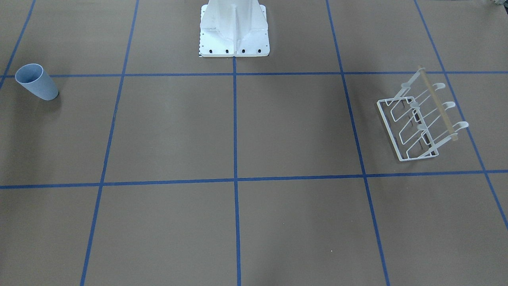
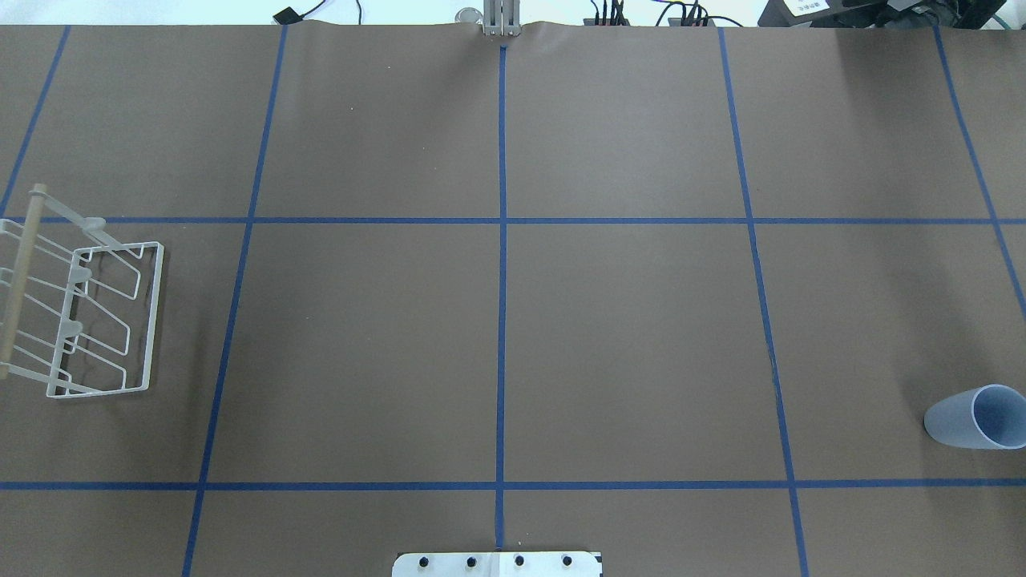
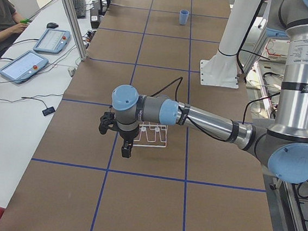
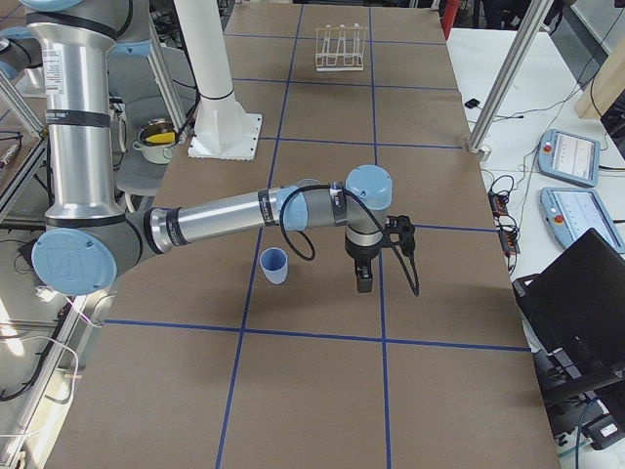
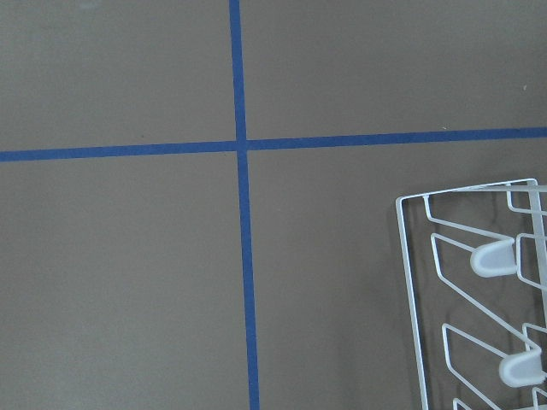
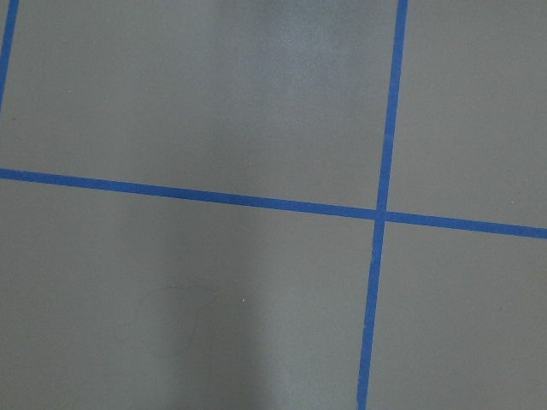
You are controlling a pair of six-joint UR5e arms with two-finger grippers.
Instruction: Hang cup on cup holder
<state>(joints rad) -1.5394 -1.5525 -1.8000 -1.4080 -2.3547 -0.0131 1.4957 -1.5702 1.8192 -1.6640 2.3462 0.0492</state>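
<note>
Opening stage of the hanging task, nothing yet accomplished. The cup point(image 4: 274, 265) stands upright on its base, rim up, at the robot's right end of the table point(image 1: 293, 131), ungrasped; the cup holder point(image 1: 420, 115) sits at the opposite, left end, well apart from it, its slanted loops and white-tipped pegs all bare. The right gripper point(image 4: 364, 278) hangs above the surface near the cup but apart from it, and the cup does not appear in the right wrist view; the left gripper point(image 3: 127, 148) hangs just beside the holder, whose base corner enters the lower right of the left wrist view. Both grippers show only in the side views, so whether their fingers are spread or closed cannot be told; neither holds anything visible. By judgement, the whole sequence remains: approach and grasp of the cup, carriage across the table, inversion, and seating on a peg.

Surface: a flat brown covering, matt, divided into large rectangles by blue tape lines point(image 1: 235, 119); the white pedestal point(image 1: 234, 29) is bolted at the robot's edge, midway along. Room: an aluminium frame borders the far side; beyond it is a white bench with teach pendants point(image 3: 51, 40), cables and a seated operator point(image 3: 2, 21); a laptop point(image 4: 586, 293) lies at the right end.
</note>
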